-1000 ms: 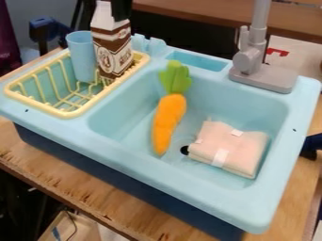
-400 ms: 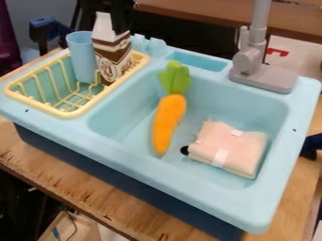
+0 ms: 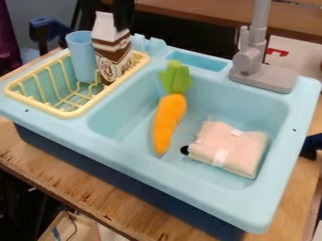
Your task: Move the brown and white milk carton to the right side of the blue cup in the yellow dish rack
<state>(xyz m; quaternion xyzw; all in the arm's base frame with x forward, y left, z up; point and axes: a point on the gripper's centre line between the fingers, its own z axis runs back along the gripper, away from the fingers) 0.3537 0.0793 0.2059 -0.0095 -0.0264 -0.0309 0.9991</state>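
- Now that the carton (image 3: 114, 68) has dropped lower, it's in the rack's (image 3: 68, 114) far end; placing looks nearly done.
- Gripper (image 3: 124, 14) by carton top; can't tell if gripping.

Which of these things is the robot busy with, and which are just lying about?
At the robot's end:
- black gripper, by the carton's top
- brown-and-white carton, in the yellow rack

Lying about:
- blue cup, beside the carton
- carrot and folded pink cloth, in the sink
- grey faucet
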